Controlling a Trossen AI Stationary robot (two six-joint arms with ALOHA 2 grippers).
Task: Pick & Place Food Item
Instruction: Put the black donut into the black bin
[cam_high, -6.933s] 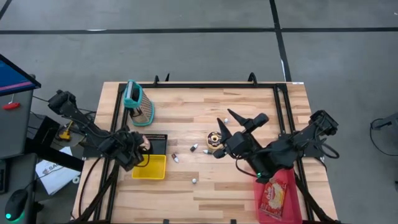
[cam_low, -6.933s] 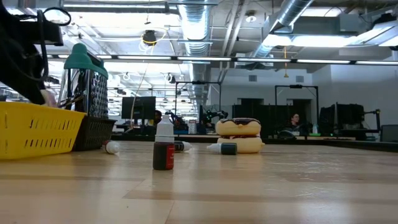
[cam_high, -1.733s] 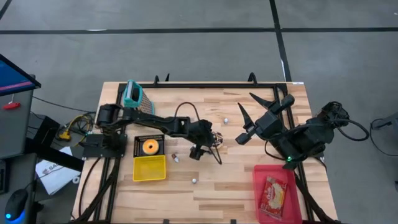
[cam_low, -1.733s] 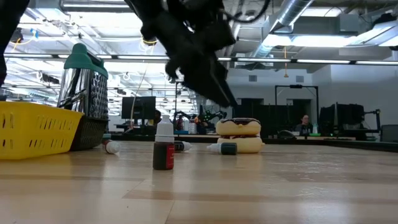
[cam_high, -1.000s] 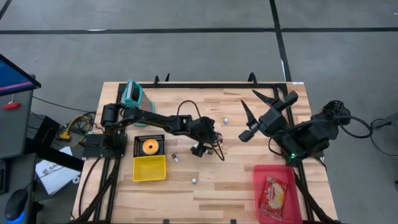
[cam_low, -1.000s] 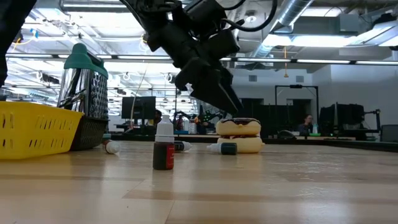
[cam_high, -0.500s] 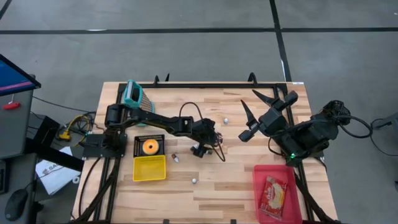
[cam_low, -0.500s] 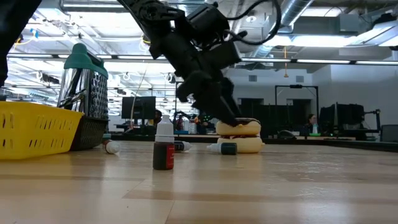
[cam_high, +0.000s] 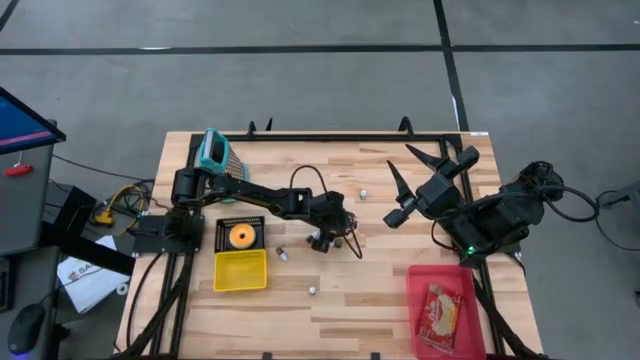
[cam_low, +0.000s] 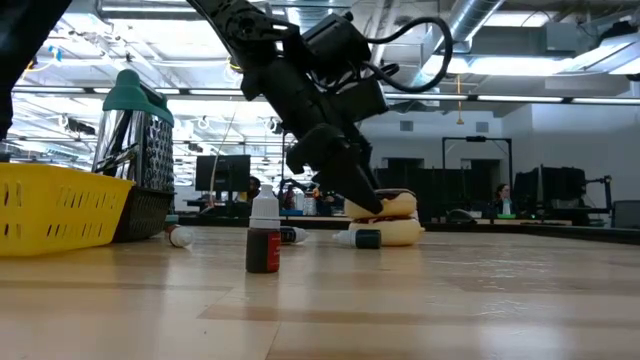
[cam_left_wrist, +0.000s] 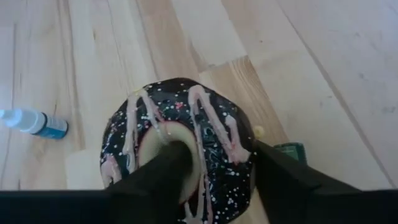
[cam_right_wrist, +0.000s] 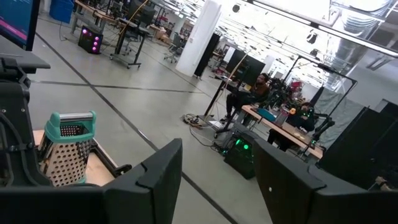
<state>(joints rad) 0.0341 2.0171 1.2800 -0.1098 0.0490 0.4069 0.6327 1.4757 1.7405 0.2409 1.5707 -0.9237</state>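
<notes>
A chocolate doughnut (cam_left_wrist: 186, 118) with pink drizzle and sprinkles lies on top of a pale doughnut (cam_low: 398, 233) near the table's middle (cam_high: 346, 221). My left gripper (cam_left_wrist: 221, 152) reaches down onto it from the left side and is shut on its ring. My right gripper (cam_high: 397, 158) hangs open, high above the table's right part, with nothing between its fingers (cam_right_wrist: 217, 155). My left gripper has one finger (cam_left_wrist: 168, 165) in the doughnut's hole and the other finger (cam_left_wrist: 280, 177) outside the ring, pinching the ring's near side (cam_left_wrist: 224, 168) between them. The fingers slant down from the table's left. The doughnut still rests on the pale doughnut.
Small dropper bottles lie around the doughnuts (cam_left_wrist: 32, 122) (cam_low: 360, 238) and one stands upright (cam_low: 264, 236). A yellow basket (cam_high: 240, 270), a black basket with an orange doughnut (cam_high: 241, 235) and a grater (cam_high: 222, 165) stand at the left. A red tray with a snack packet (cam_high: 445, 312) is near right.
My left gripper has sunk down onto the chocolate doughnut, its fingers coming from over the baskets at the left to around its ring. The right arm has risen and shifted a little.
</notes>
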